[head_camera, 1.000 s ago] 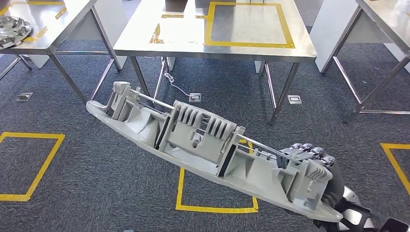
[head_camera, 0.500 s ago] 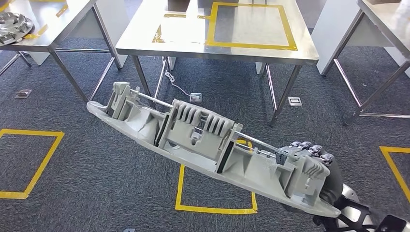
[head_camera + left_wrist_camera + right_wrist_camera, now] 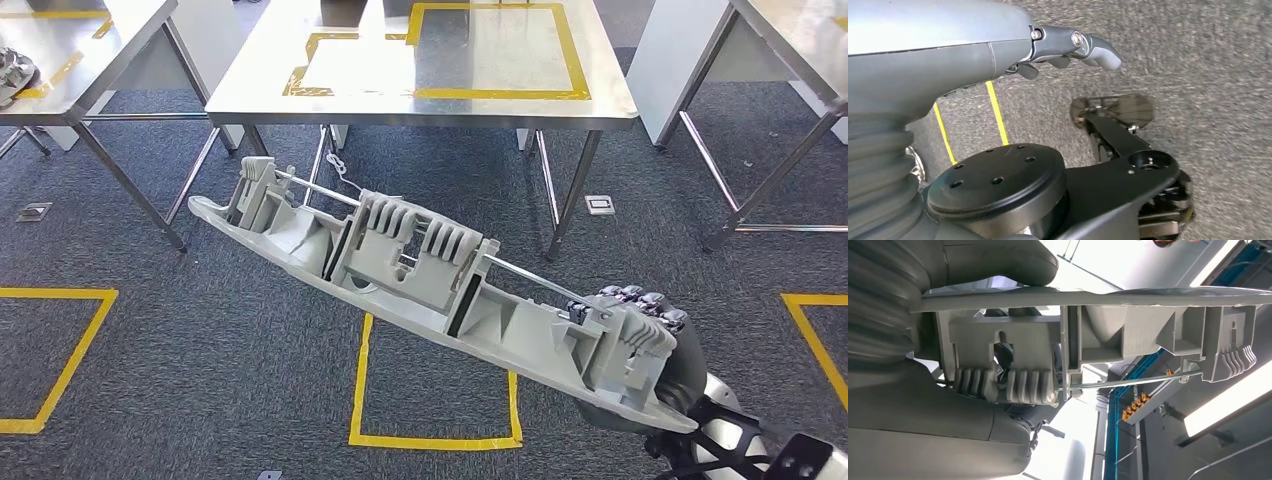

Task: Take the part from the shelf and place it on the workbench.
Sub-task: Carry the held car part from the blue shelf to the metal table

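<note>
Right hand grips the part by its near end, long axis slanting up-left; left hand seemingly empty.

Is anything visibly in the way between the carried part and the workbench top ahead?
Nothing visible. The right hand holds the long grey part by one end, over open carpet. The workbench stands ahead, and the yellow-taped area on its top looks bare.

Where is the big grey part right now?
In the head view the grey part is held at one end by the right hand, above the carpet, in front of the workbench.
</note>
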Available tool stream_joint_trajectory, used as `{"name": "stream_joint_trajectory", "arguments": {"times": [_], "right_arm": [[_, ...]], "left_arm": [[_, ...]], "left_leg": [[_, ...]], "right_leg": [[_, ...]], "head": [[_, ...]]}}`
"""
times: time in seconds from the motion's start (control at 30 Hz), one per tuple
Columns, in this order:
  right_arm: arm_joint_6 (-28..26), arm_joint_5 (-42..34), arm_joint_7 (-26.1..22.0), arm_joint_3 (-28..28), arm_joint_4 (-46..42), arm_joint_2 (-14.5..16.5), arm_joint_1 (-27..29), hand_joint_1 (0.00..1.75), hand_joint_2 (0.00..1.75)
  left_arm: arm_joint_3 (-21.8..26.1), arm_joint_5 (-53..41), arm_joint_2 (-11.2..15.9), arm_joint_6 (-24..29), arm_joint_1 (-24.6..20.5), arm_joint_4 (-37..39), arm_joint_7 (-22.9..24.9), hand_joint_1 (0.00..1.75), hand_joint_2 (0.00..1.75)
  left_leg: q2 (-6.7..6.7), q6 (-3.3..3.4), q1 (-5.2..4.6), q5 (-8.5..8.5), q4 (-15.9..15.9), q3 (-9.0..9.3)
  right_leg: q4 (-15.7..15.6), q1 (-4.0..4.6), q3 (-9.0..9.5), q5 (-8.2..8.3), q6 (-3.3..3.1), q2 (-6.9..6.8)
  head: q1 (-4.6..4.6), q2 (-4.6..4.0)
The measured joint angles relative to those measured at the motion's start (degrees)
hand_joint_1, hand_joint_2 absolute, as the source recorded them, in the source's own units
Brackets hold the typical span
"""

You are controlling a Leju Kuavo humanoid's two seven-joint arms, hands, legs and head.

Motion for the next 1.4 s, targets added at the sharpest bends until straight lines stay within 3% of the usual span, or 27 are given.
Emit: {"name": "stream_joint_trajectory", "arguments": {"times": [0.07,0.1,0.27,0.33,0.4,0.43,0.47,0.5,0.57,0.6,0.63,0.77,0.83,0.9,0.93,0.97,1.0,1.07,1.13,1.27,1.33,1.4], "right_arm": [[-0.1,0.11,0.01,0.02,0.02,0.15,-0.07,1.75,1.75],[-0.13,0.14,-0.01,0.04,0.04,0.26,-0.15,1.75,1.75],[-0.46,0.16,0.02,0.45,0.74,0.69,-1.58,1.75,1.75],[-0.56,-0.07,0.01,0.66,1.32,0.78,-2.46,1.75,1.75],[-0.57,-0.38,-0.01,0.88,2.09,0.92,-3.2,1.75,1.75],[-0.54,-0.51,-0.01,0.99,2.51,0.98,-3.47,1.75,1.75],[-0.49,-0.61,0.02,1.11,2.95,1.04,-3.78,1.75,1.75],[-0.4,-0.68,0.05,1.24,3.35,1.11,-4.13,1.75,1.75],[-0.15,-0.8,0.06,1.53,4.06,1.25,-5.02,1.75,1.75],[-0.05,-0.86,0.03,1.67,4.35,1.37,-5.47,1.75,1.75],[-0.02,-0.91,-0.01,1.81,4.61,1.53,-5.87,1.75,1.75],[-0.35,-0.96,0.02,2.13,5.18,1.88,-6.59,1.75,1.75],[-0.78,-0.98,-0.01,2.2,5.1,1.89,-6.24,1.75,1.75],[-1.19,-1.02,-0.05,2.22,4.77,1.88,-5.23,1.75,1.75],[-1.3,-0.99,-0.05,2.23,4.53,1.88,-4.52,1.75,1.75],[-1.34,-0.94,-0.03,2.23,4.26,1.87,-3.8,1.75,1.75],[-1.35,-0.89,-0.02,2.23,3.97,1.86,-3.12,1.75,1.75],[-1.31,-0.94,-0.01,2.17,3.25,1.81,-2.08,1.75,1.75],[-1.14,-1.31,-0.03,1.95,2.51,1.58,-1.57,1.75,1.75],[-0.64,-2.04,-0.03,1.05,1.3,0.85,-0.69,1.75,1.75],[-0.35,-2.07,-0.03,0.37,0.9,0.52,-0.45,1.75,1.75],[-0.1,-2.06,-0.03,-0.05,0.8,0.41,-0.31,1.75,1.75]], "left_arm": [[0.0,0.0,0.02,0.02,-0.04,0.03,0.01,0.0,1.75],[0.01,0.01,0.03,0.03,-0.11,0.05,0.01,0.0,1.75],[0.22,0.09,0.07,0.11,-0.17,0.06,-0.17,0.0,1.75],[0.32,0.18,0.16,0.2,-0.17,0.05,-0.37,0.0,1.75],[0.36,0.26,0.19,0.24,-0.07,0.05,-0.51,0.0,1.75],[0.37,0.35,0.17,0.25,0.03,0.05,-0.62,0.0,1.75],[0.4,0.44,0.14,0.26,0.15,0.05,-0.72,0.0,1.75],[0.44,0.56,0.11,0.27,0.26,0.05,-0.81,0.0,1.75],[0.59,0.86,0.02,0.3,0.46,0.05,-1.0,0.0,1.75],[0.67,1.02,-0.02,0.3,0.53,0.05,-1.07,0.0,1.75],[0.74,1.14,-0.04,0.32,0.61,0.05,-1.18,0.0,1.75],[1.08,1.22,-0.05,0.4,0.81,0.04,-1.5,0.0,1.75],[1.23,1.18,-0.05,0.46,0.87,0.04,-1.54,0.0,1.75],[1.25,1.07,-0.09,0.47,1.04,0.07,-1.5,0.0,1.75],[1.25,0.97,-0.08,0.46,1.19,0.08,-1.46,0.0,1.75],[1.25,0.86,-0.07,0.46,1.34,0.09,-1.42,0.0,1.75],[1.25,0.73,-0.04,0.45,1.48,0.09,-1.39,0.0,1.75],[1.25,0.4,0.02,0.42,1.61,0.11,-1.4,0.0,1.75],[1.25,0.17,0.02,0.39,1.58,0.14,-1.48,0.0,1.75],[1.25,0.05,0.0,0.39,1.75,0.13,-1.57,0.0,1.75],[1.25,0.02,0.08,0.39,1.75,0.11,-1.66,0.0,1.75],[1.25,0.01,0.17,0.37,1.71,0.12,-1.73,0.0,1.75]], "left_leg": [[-0.01,1.02,-0.57,4.98,-7.62,2.23],[-0.01,1.29,-0.79,6.19,-10.36,3.12],[-0.17,2.21,-0.81,6.56,-12.76,3.92],[-0.18,2.71,-0.62,6.62,-13.08,4.21],[-0.16,2.99,-0.65,6.44,-13.08,4.3],[-0.18,3.03,-0.67,6.32,-13.07,4.4],[-0.22,3.01,-0.67,6.17,-13.05,4.57],[-0.28,2.94,-0.67,5.98,-13.04,4.83],[-0.38,2.58,-0.78,5.49,-12.97,5.41],[-0.41,2.32,-0.88,5.27,-12.92,5.55],[-0.43,2.02,-0.96,5.1,-12.92,5.61],[-0.36,0.82,-0.88,4.35,-12.49,5.6],[-0.29,0.35,-0.75,1.98,-7.9,3.42],[-0.27,0.0,-0.66,-0.96,-0.39,-0.65],[-0.27,-0.14,-0.6,-1.36,2.16,-2.23],[-0.26,-0.21,-0.54,-0.59,2.69,-2.86],[-0.26,-0.23,-0.47,1.29,0.95,-2.4],[-0.27,-0.14,-0.36,5.75,-6.42,0.58],[-0.32,0.33,-0.45,7.34,-11.53,2.76],[-0.33,2.04,-0.61,6.88,-12.44,3.22],[-0.3,2.8,-0.48,6.76,-12.66,3.55],[-0.26,3.23,-0.64,6.49,-12.64,3.71]], "right_leg": [[0.07,0.26,0.78,-0.58,0.32,0.13],[0.11,0.38,0.96,-0.79,0.58,0.18],[0.88,0.38,0.57,-1.55,2.21,0.13],[5.92,0.25,-1.95,-4.08,2.71,0.03],[13.23,0.19,-6.08,-6.74,3.03,0.02],[15.34,0.16,-7.5,-6.87,3.1,0.02],[15.27,0.14,-7.86,-5.83,3.09,0.01],[13.01,0.13,-7.1,-3.84,3.0,0.01],[5.15,0.26,-3.6,0.39,2.57,0.0],[2.11,0.37,-2.19,1.42,2.26,0.01],[0.31,0.52,-1.37,1.69,1.94,0.02],[-0.89,0.46,-0.73,1.27,0.6,0.02],[-1.28,0.2,-0.17,1.16,-0.01,-0.16],[-1.28,0.2,0.19,0.8,-0.31,-0.29],[-1.27,0.21,0.41,0.6,-0.33,-0.29],[-1.25,0.19,0.69,0.37,-0.26,-0.24],[-1.2,0.14,1.06,0.1,-0.13,-0.16],[-0.99,0.07,1.78,-0.57,0.37,-0.02],[-0.68,0.21,1.92,-1.08,1.06,0.11],[-0.42,0.17,1.88,-1.56,2.44,0.13],[3.47,0.09,0.06,-3.59,2.91,0.03],[11.24,0.12,-4.3,-6.6,3.06,0.0]], "head": [[-0.11,0.0],[-0.14,0.0],[0.03,0.0],[0.28,0.0],[0.44,0.0],[0.48,0.0],[0.52,0.0],[0.56,0.0],[0.66,0.0],[0.68,0.0],[0.67,0.0],[0.51,0.0],[0.25,0.0],[-0.01,0.0],[-0.06,0.0],[-0.1,0.0],[-0.15,0.0],[-0.24,0.0],[-0.3,0.0],[-0.12,0.0],[0.09,0.0],[0.31,0.0]]}}
